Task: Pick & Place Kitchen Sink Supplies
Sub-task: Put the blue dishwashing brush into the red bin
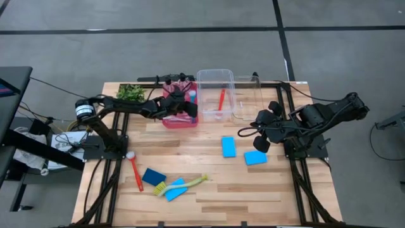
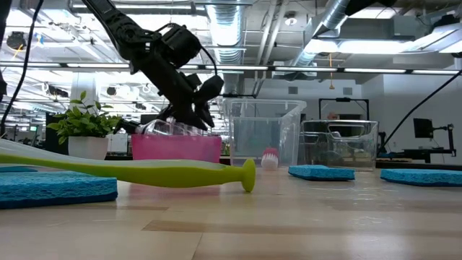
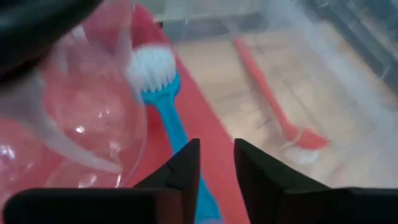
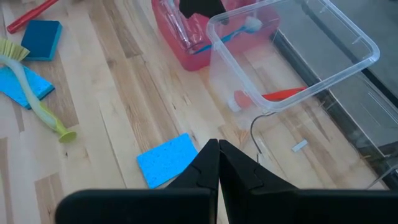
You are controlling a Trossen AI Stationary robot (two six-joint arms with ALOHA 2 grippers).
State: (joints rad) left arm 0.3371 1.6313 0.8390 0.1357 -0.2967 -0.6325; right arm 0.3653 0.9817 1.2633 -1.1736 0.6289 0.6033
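Light wooden table [image 1: 209,196] of butcher-block planks. Red tray [image 1: 179,120] at the far edge. Just left of the tray, a leafy green plant [image 1: 131,92]; just right, two clear plastic bins [image 1: 215,95] side by side. Nearer than the tray, to its right, two blue sponges [image 1: 228,147]. Nearer and left of the tray, a red brush [image 1: 135,171], beside it a darker blue sponge [image 1: 154,176], then a yellow-green brush [image 1: 180,184] lying across another blue sponge [image 1: 176,190].
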